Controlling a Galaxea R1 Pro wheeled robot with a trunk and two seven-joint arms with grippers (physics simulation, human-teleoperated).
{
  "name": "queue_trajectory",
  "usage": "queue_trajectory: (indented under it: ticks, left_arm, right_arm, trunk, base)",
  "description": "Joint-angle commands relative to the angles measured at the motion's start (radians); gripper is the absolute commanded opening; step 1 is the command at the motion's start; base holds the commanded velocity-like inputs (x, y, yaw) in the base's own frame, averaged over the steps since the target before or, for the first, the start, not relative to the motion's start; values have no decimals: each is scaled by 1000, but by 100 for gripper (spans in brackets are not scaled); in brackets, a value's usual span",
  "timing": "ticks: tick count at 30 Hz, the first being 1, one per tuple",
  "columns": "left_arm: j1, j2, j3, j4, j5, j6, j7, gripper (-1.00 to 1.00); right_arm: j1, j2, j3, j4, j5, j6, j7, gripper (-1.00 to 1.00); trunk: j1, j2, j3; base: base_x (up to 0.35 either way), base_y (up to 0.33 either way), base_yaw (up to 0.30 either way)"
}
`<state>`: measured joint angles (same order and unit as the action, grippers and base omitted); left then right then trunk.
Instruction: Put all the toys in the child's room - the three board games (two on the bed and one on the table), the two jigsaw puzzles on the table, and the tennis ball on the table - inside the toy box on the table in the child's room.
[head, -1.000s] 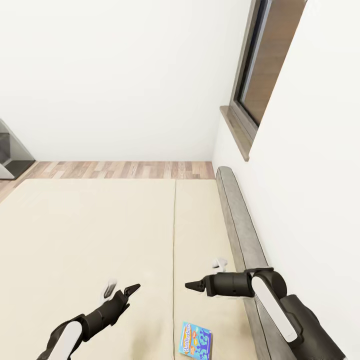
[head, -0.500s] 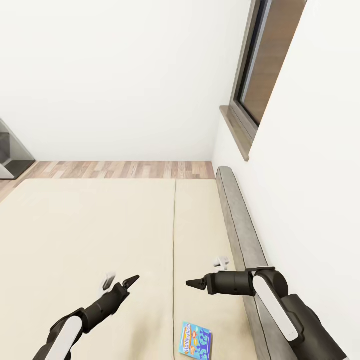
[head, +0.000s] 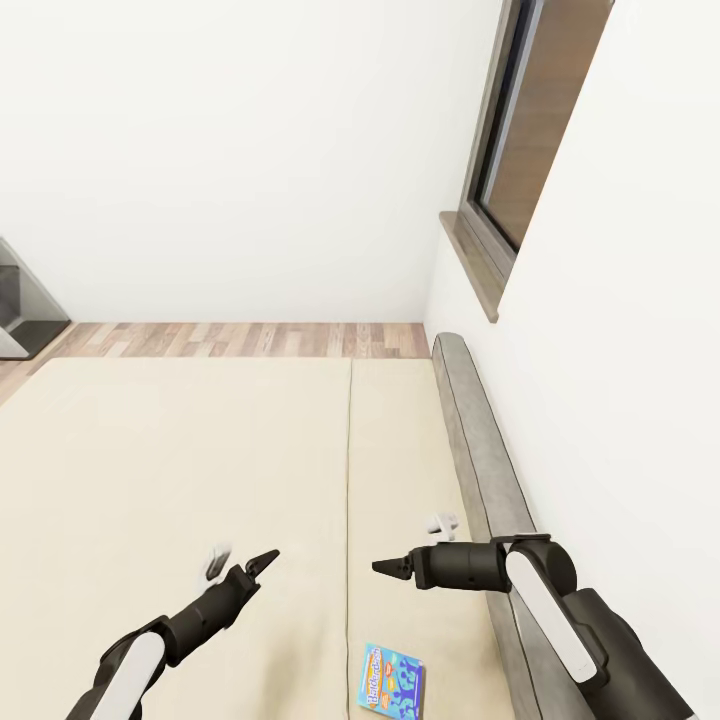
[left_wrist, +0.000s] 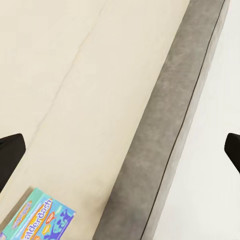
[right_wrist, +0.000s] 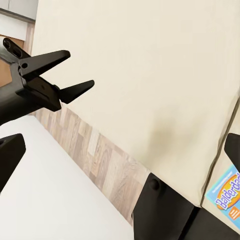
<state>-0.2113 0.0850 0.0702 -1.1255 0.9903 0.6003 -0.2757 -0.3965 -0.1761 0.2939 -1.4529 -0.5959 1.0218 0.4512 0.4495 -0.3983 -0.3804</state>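
Lying on bed (head: 200, 450): blue board game (head: 391, 682), lid perhaps "Balderdash"; both end effectors apart.

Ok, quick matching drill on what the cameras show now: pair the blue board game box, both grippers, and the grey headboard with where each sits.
Things:
1. blue cartoon-lidded board game box
2. left gripper
3. right gripper
4. low grey padded headboard

Places:
A. open, above the beige mattress, on the side of its seam away from the headboard
B. along the white wall under the window
C. flat on the mattress, nearest the robot
D. open, above the mattress strip beside the headboard

Pairs: 1-C, 2-A, 3-D, 4-B
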Motion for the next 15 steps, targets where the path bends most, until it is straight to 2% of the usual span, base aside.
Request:
queue_trajectory:
  ticks: [1,15]
  left_arm:
    - [-1,0,2,0,4,8,-1,100]
    - [-1,0,2,0,4,8,-1,100]
  right_arm:
    - [-1,-1,0,0,8,2,8,100]
    - [-1,-1,0,0,8,2,8,100]
  trunk:
    - [1,-2,-2]
    - [1,-2,-2]
  base:
    - [0,0,0]
    - [0,0,0]
